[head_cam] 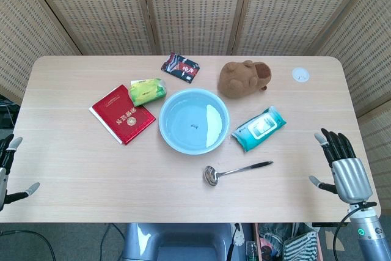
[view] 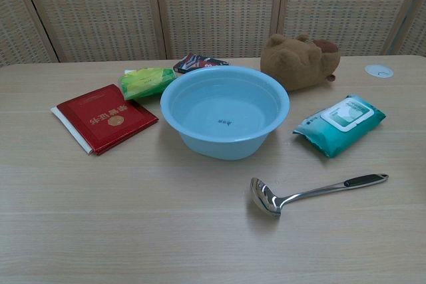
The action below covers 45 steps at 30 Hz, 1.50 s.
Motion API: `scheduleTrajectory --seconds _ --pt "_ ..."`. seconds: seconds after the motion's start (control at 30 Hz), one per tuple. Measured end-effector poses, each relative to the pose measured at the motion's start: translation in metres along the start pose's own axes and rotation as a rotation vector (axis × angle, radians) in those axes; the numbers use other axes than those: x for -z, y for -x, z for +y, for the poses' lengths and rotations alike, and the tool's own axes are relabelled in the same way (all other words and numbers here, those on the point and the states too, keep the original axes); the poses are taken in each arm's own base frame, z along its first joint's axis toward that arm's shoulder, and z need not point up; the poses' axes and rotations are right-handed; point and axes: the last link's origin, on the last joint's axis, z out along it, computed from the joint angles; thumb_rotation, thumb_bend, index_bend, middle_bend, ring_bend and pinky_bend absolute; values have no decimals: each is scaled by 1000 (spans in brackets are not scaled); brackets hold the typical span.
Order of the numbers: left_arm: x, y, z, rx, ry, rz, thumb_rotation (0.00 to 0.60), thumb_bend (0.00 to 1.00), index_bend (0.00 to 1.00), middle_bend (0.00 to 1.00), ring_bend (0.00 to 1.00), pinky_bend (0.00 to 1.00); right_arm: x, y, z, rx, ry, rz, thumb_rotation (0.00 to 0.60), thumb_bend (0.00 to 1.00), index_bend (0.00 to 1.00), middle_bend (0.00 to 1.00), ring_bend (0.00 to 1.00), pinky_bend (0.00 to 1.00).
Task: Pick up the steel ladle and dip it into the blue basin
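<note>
- Counter point(head_cam: 73, 169): pale wood-grain laminate, flat and smooth; I'd expect things to slide on it.
- Blue basin point(head_cam: 193, 120): round, light-blue plastic, glossy w/ sloped walls, sits mid-counter. Looks like shallow water inside, can't be sure. Prob. light, so I judge a hard knock from the ladle could shift it.
- Plush toy point(head_cam: 244, 78): brown, soft, fuzzy, behind the basin to its right.
- Red booklet point(head_cam: 123, 114): flat, gold print on cover, left of basin.
- Wet-wipes pack point(head_cam: 259, 128): teal soft pouch, just right of basin, between it and my right approach path.
- Steel ladle point(head_cam: 238, 171): lies flat on the counter near the front edge, just in front of basin. Bowl points left, handle runs right and slightly away from me, dark grip at the far tip. Polished metal, stiff, thin, likely slippery and lowish weight. I reckon best hold is the dark grip end or mid-handle: a pinch from above, since it lies so low.
- Green packet point(head_cam: 147, 90) and dark packet point(head_cam: 181, 66): crinkly foil, behind-left of basin.
- White disc point(head_cam: 300, 75): small, far right rear.
- Right robot hand point(head_cam: 339, 163): at counter's right edge, fingers spread wide, holding nothing, well apart from ladle.
- Left robot hand point(head_cam: 9, 169): only partly in view at left edge; fingers look apart, empty.
</note>
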Motion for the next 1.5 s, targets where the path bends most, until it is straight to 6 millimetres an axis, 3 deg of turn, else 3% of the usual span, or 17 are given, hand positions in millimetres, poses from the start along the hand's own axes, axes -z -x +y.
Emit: scheduleTrajectory --seconds 0.27,0.3,0.33,0.37,0.43,0.5,0.6,0.73,0.97,1.1,1.37,1.5 --pt "1 2 2 -7 7 1 600 0 0 0 0 0 0 -2 3 11 -5 1 600 0 0 1 0 0" --pt "1 2 3 -7 7 1 600 0 0 0 0 0 0 -2 2 14 -7 -1 600 0 0 34 26 0" --pt "1 2 3 -7 7 1 600 0 0 0 0 0 -1 -1 1 19 -12 -1 600 0 0 123 113 23" --pt "0 3 3 -7 6 0 600 0 0 0 0 0 -2 0 0 24 -18 -2 600 0 0 212 200 84" --pt "-1 3 3 -9 4 -3 600 0 0 0 0 0 -6 5 -3 38 -40 -12 600 0 0 536 518 473" --pt "-2 4 3 -12 3 -9 600 0 0 0 0 0 -11 10 -6 53 -66 -31 600 0 22 737 710 801" --pt "-4 5 3 -15 -1 -10 600 0 0 0 0 0 -21 21 -12 88 -109 -84 600 13 138 900 886 992" --pt "-6 6 2 -17 -6 -11 600 0 0 0 0 0 -33 40 -23 131 -171 -183 600 40 273 948 933 1000" --pt "-12 9 0 -26 -25 -24 600 0 0 0 0 0 -53 80 -53 212 -289 -333 600 50 353 960 940 1000" --pt "-17 13 1 -34 -21 -25 600 0 0 0 0 0 -58 101 -68 231 -323 -378 600 116 423 969 947 1000" --pt "-24 18 3 -44 -24 -26 600 0 0 0 0 0 -81 123 -80 295 -331 -411 600 288 433 972 949 1000" --pt "-26 18 2 -46 -38 -24 600 0 0 0 0 0 -89 126 -82 311 -331 -424 600 312 433 972 949 1000"
